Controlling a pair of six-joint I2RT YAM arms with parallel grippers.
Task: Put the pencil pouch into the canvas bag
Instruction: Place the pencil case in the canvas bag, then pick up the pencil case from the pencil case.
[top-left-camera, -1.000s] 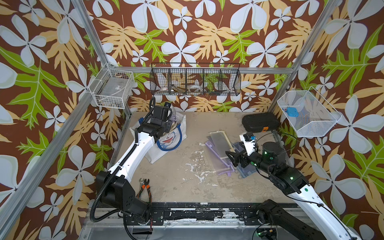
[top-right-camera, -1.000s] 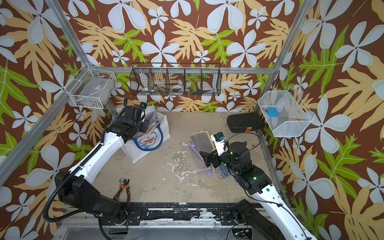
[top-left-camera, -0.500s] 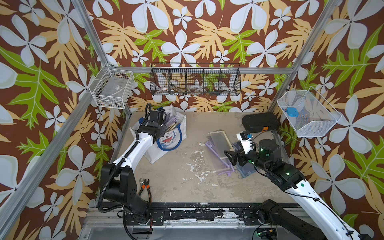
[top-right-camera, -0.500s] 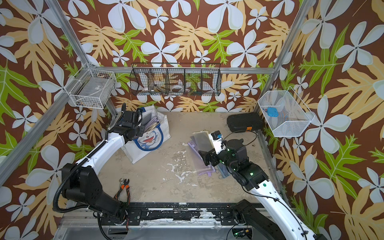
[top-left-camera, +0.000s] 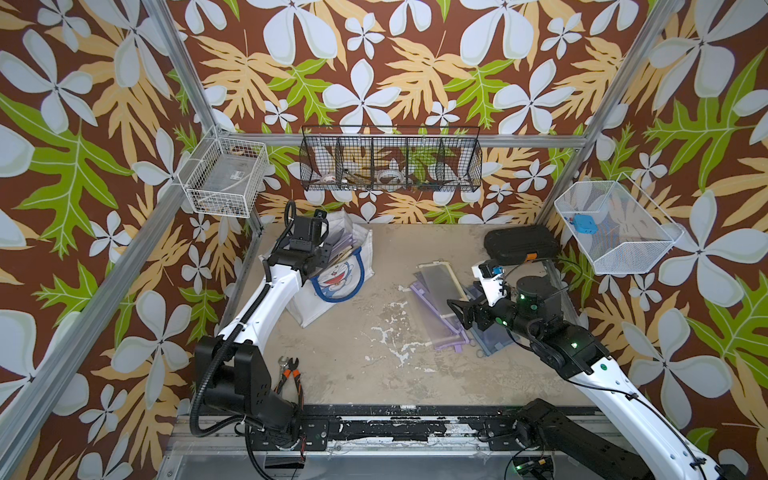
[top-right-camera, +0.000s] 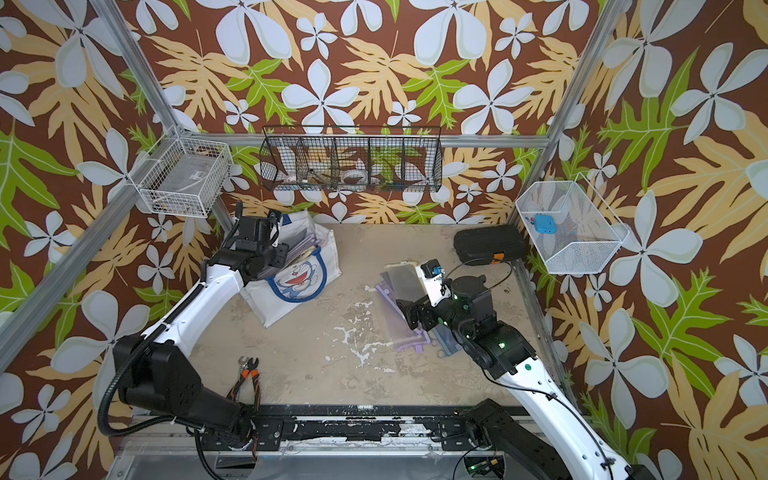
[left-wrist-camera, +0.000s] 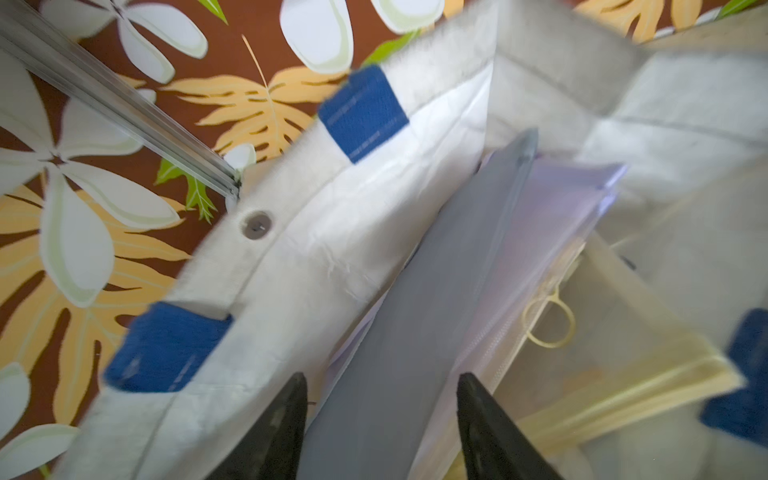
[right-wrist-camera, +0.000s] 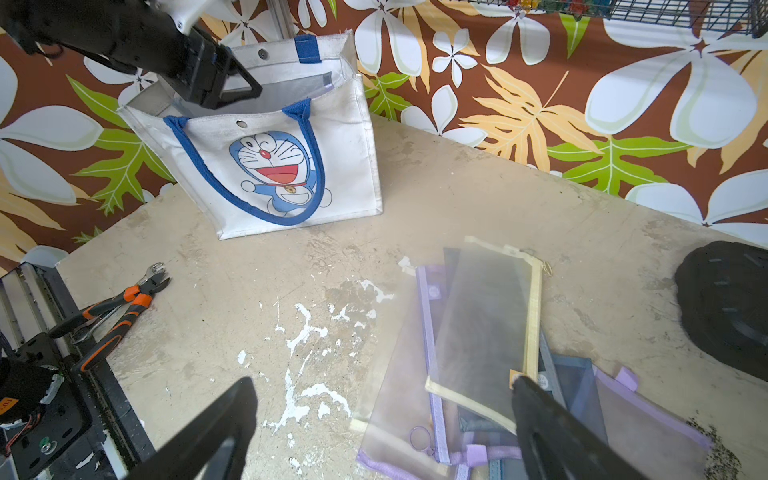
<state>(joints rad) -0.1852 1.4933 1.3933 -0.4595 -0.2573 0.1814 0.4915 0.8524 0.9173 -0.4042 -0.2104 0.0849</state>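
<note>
Pencil pouch: the grey pencil pouch (left-wrist-camera: 436, 291) stands on edge inside the canvas bag (right-wrist-camera: 353, 166), beside a lilac pouch (left-wrist-camera: 561, 216) and a yellow-trimmed pouch (left-wrist-camera: 602, 353).
Canvas bag: upright at the back left of the counter (right-wrist-camera: 415, 232), mouth open.
Left claw: my left claw (left-wrist-camera: 381, 378) hangs over the bag's mouth, jaws apart, with the grey pouch lying between them.
Right claw: my right claw (right-wrist-camera: 382, 381) is spread wide, high over the pile of mesh pouches (right-wrist-camera: 482, 332) on the counter, gripping nothing.
Nearby: pliers (right-wrist-camera: 116, 311) by my left base; black case (right-wrist-camera: 727, 307) at the right.
</note>
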